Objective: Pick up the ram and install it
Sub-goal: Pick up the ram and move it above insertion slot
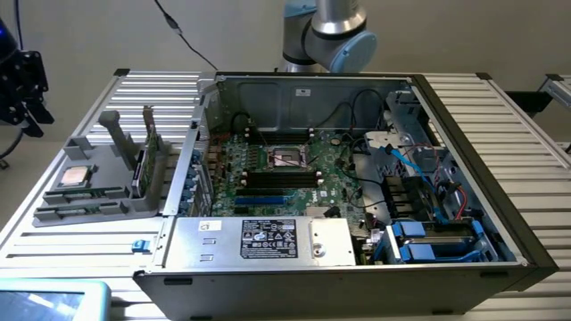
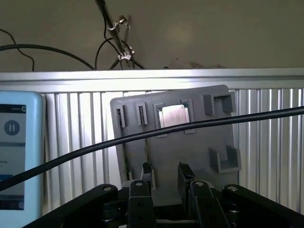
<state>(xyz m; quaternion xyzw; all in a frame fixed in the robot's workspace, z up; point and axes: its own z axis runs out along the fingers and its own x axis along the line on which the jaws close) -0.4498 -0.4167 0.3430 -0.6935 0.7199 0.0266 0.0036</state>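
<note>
On the exterior view I have the open computer case on the slatted table, motherboard facing up, and the arm rising behind the case's far wall. Just beside the case, to the exterior view's left, sits the grey holder tray. The ram lies in the tray's near part, a long green stick, with a second stick like it just in front. The square silver processor rests behind them, and the taller expansion card stands upright at the tray's case side. A tablet lies at the table's near corner. On the wrist view my gripper hangs high above the table with its fingers spread apart and nothing between them. The processor lies beyond the fingertips, a black cable crosses in front, and the tablet lies beside the tray.
</note>
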